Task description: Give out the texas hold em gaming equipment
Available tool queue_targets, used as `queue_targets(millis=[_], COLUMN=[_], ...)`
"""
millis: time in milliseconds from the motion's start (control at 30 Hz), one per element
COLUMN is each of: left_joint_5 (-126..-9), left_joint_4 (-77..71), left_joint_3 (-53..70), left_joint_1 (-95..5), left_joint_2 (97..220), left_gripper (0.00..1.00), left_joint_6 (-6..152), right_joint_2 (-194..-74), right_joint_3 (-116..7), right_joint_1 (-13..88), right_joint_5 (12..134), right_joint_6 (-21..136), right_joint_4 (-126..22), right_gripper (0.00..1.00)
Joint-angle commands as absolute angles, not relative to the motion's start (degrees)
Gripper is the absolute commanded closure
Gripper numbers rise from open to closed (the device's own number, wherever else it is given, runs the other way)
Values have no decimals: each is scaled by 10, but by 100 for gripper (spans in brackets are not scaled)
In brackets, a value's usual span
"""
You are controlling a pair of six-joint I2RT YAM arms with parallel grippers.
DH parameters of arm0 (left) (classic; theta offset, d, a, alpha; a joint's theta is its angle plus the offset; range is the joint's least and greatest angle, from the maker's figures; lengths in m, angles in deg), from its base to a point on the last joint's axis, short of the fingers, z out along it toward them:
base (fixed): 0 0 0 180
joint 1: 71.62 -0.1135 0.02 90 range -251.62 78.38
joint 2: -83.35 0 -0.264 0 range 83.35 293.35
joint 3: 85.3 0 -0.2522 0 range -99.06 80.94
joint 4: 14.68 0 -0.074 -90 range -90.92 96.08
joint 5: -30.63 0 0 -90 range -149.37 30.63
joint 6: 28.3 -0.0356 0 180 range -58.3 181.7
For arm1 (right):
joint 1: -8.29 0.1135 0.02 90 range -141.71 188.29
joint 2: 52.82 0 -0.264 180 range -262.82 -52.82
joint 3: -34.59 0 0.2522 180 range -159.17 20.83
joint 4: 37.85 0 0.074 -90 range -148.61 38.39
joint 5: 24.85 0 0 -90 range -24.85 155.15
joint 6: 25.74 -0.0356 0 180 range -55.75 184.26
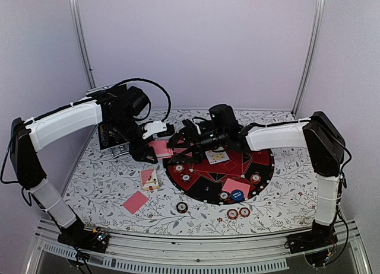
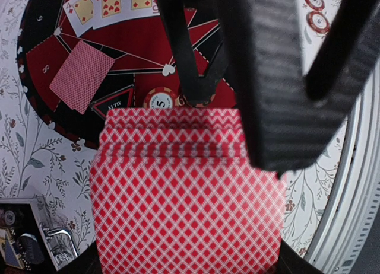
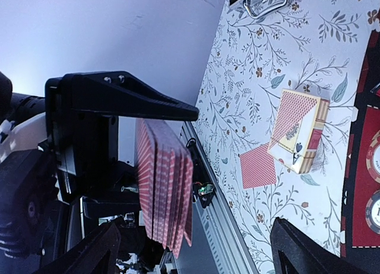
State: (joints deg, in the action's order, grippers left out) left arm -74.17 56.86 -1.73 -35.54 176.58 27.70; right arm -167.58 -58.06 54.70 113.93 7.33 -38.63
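My left gripper (image 1: 151,150) is shut on a fanned stack of pink-backed playing cards (image 2: 184,203), held above the table's left of middle. The stack (image 3: 163,185) hangs edge-on in the right wrist view. My right gripper (image 1: 178,148) is open just beside the stack, nothing between its fingers (image 3: 320,250). On the round black-and-red mat (image 1: 261,161) lie face-up cards (image 1: 217,157), a face-down card (image 1: 236,187), a blue button (image 1: 237,195) and several chips (image 1: 186,177). Off the mat lie a face-down card (image 1: 135,201) and three chips (image 1: 232,214).
A card box (image 1: 149,179) lies left of the mat, with a loose card (image 3: 258,166) near it. The black silver-edged case (image 1: 113,134) stands at the back left. A metal rail (image 1: 196,244) runs along the near edge.
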Motion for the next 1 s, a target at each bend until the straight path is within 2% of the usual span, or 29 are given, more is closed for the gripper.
queue_targets(millis=[0, 533, 967], left_joint_5=[-755, -758, -760], left_joint_4=[561, 555, 555], left_joint_3=[-25, -19, -19], left_joint_1=[-359, -359, -359], left_joint_2=[1746, 1747, 1741], left_gripper=[100, 100, 100], left_joint_6=[279, 279, 278], right_joint_2=[-1709, -1812, -1851], right_joint_3=[-611, -709, -712], right_joint_1=[559, 596, 600], right_joint_5=[1155, 1181, 1186], right_joint_6=[34, -55, -105], right_joint_4=[-333, -252, -202], right_gripper=[9, 9, 18])
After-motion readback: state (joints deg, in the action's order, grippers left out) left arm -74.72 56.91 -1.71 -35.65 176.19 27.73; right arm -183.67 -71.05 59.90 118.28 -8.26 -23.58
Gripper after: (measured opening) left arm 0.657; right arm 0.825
